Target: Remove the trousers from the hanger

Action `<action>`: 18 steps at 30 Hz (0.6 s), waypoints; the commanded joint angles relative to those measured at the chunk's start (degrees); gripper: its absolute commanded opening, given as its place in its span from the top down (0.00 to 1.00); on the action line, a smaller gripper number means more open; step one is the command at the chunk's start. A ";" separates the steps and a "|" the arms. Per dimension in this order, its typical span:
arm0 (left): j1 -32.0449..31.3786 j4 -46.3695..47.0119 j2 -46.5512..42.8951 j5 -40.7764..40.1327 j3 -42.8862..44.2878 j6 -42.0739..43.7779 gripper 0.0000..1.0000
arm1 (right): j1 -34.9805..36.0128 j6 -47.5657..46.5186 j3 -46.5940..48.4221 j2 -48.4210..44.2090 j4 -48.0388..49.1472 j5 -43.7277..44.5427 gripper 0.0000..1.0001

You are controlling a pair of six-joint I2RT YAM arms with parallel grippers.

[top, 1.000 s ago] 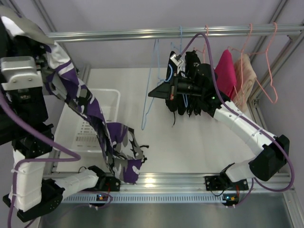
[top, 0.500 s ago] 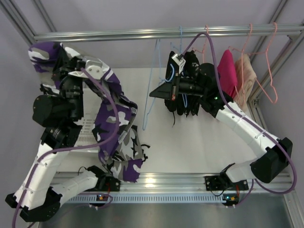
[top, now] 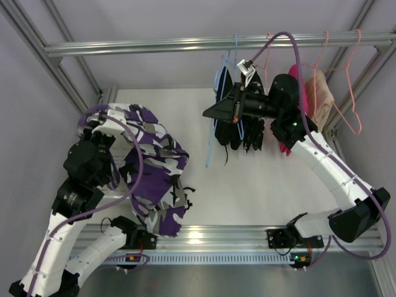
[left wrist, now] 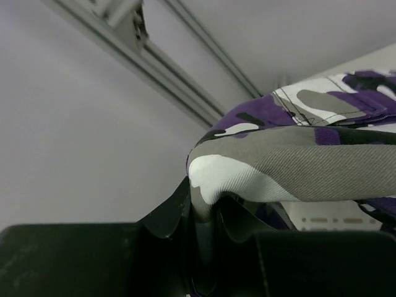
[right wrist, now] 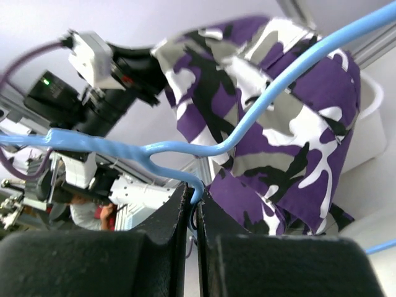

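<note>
Two pairs of trousers are in play. The camouflage trousers (top: 154, 173) (purple, white and black) are off the rail (top: 185, 44) and draped in a heap over the left arm's wrist, their lower end trailing onto the table (top: 260, 185) near that arm's base. The left wrist view shows the left gripper (left wrist: 201, 207) closed tight on a fold of this cloth, the fabric bulging out just above the fingers.

The black trousers (top: 238, 133) hang in a dark bunch under the rail, just below and beside the right gripper (right wrist: 193, 207) and against one of two blue hangers (right wrist: 99, 141). Whether they are on its bar cannot be told from above. That hanger's hook is over the rail; the other blue hanger is off the rail, held in the right gripper, and its frame tilts down to the left. In the right wrist view the two fingers are almost together — pinching the blue wire just below its twisted neck.

Further right on the rail, three pink hanger hooks can be counted, and a beige garment (top: 318, 96) hangs among them, well apart from both pairs.
</note>
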 commanded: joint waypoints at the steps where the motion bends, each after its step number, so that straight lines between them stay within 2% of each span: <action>1: 2.12 -8.61 -1.05 -3.70 -3.45 -9.58 1.00 | -2.34 -2.86 4.40 -3.67 1.28 -0.31 1.00; 6: 5.72 -16.62 1.92 -1.60 -6.71 -16.96 1.00 | -4.01 -3.12 4.67 -5.16 -0.92 -0.48 1.00; 7: 7.82 -18.37 2.63 1.19 -6.80 -18.45 1.00 | -4.10 -3.21 4.67 -5.34 -1.18 -0.57 1.00; 9: 12.64 -19.00 4.22 5.33 -6.63 -19.25 0.91 | -4.19 -3.21 4.58 -6.04 -1.27 -0.74 1.00; 10: 14.33 -20.05 4.92 10.14 -6.37 -19.87 0.86 | -4.19 -3.30 4.58 -6.22 -1.44 -0.74 1.00; 11: 16.26 -20.58 6.06 12.79 -5.58 -20.05 0.71 | -4.19 -3.56 4.49 -6.48 -1.53 -0.74 1.00; 13: 20.84 -22.68 7.38 20.24 -4.52 -20.14 0.55 | -4.19 -3.91 4.32 -7.27 -2.06 -0.74 1.00; 15: 23.65 -23.75 9.05 23.70 -2.33 -20.22 0.41 | -4.28 -4.70 4.23 -7.97 -2.67 -0.83 1.00; 17: 24.97 -25.93 10.63 28.45 -0.22 -19.87 0.09 | -4.45 -4.71 3.88 -8.33 -2.68 -1.01 1.00; 18: 26.02 -26.64 11.25 29.68 2.48 -20.05 0.01 | -4.54 -4.79 3.79 -8.59 -2.76 -1.10 1.00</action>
